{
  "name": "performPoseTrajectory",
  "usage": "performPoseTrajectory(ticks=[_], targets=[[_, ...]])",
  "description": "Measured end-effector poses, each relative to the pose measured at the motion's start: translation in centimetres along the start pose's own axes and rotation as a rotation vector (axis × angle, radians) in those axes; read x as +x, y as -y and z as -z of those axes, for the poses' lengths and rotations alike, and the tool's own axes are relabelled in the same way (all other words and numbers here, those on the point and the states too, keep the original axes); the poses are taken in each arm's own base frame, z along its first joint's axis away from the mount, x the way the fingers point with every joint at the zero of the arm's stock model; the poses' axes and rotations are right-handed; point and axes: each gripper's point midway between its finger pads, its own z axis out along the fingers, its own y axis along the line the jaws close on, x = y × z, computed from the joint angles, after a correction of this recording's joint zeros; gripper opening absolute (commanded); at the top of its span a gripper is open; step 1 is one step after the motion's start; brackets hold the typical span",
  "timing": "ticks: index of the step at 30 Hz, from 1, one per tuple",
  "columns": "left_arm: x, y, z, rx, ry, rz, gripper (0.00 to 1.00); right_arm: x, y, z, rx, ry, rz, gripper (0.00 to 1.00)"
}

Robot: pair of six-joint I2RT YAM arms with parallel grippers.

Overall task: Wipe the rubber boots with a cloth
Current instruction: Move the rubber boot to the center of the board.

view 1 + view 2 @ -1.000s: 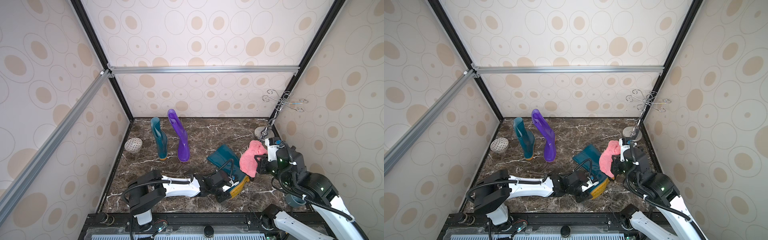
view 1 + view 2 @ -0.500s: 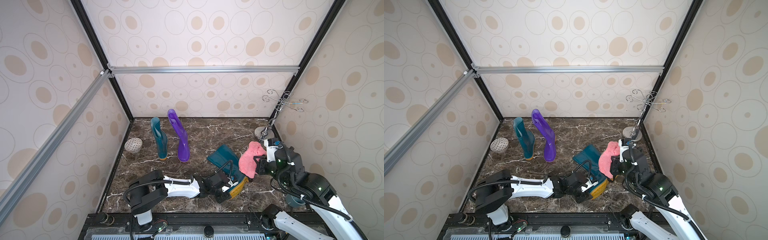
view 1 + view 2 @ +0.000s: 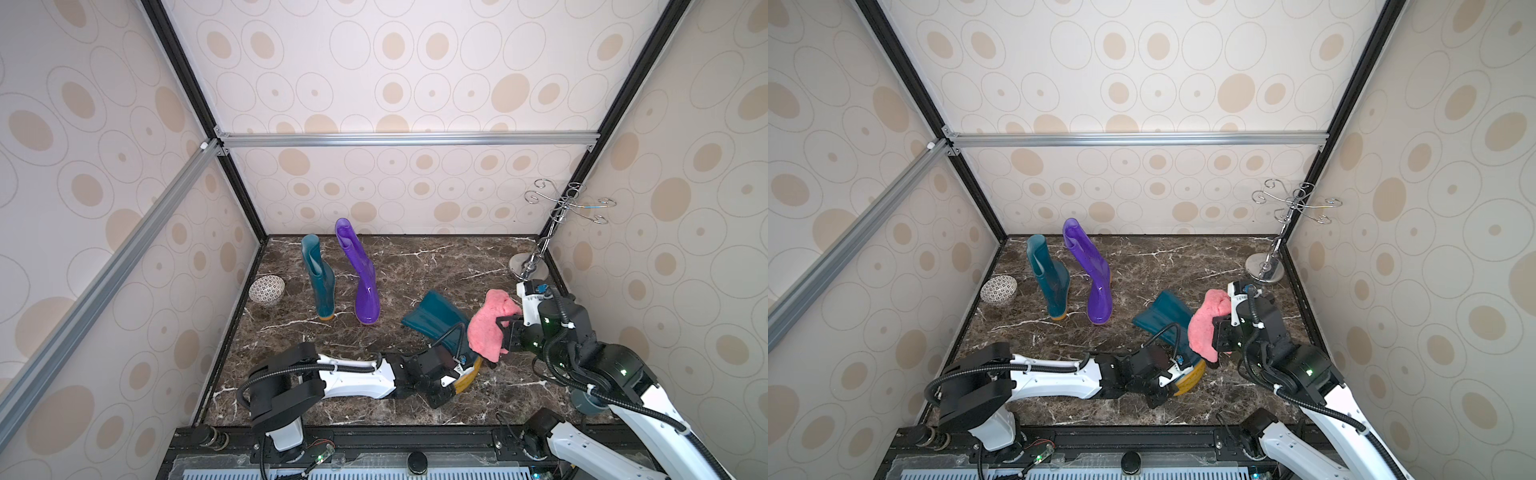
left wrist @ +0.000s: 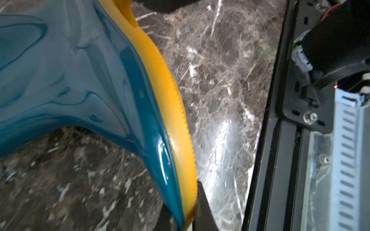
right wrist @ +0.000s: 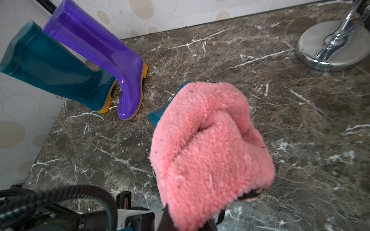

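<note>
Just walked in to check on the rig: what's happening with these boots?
The left end effector pinches the toe of the fallen teal boot, lying on the marble surface. The right end effector holds the pink cloth bunched over that boot's shaft; contact is unclear. The other teal boot and the purple boot stand upright near the back, untouched.

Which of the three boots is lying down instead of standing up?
The teal boot beside the pink cloth, its yellow sole pinched by the left gripper. The other teal boot and the purple boot stand upright.
</note>
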Motion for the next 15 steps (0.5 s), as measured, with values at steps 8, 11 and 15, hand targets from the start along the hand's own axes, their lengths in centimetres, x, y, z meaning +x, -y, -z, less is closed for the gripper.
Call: performPoseTrajectory(ticks=[8, 11, 15], targets=[[2.4, -1.8, 1.5, -0.049, -0.039, -0.052, 0.00, 3.7, -2.4, -6.2, -0.109, -0.192, -0.138, 0.00], [2.3, -1.6, 1.5, -0.040, -0.035, -0.074, 0.00, 3.8, -2.1, -6.4, -0.091, -0.186, -0.173, 0.00], [2.2, -1.1, 1.5, -0.020, -0.031, -0.105, 0.00, 2.0, -1.0, -4.6, -0.054, -0.070, -0.184, 0.00]])
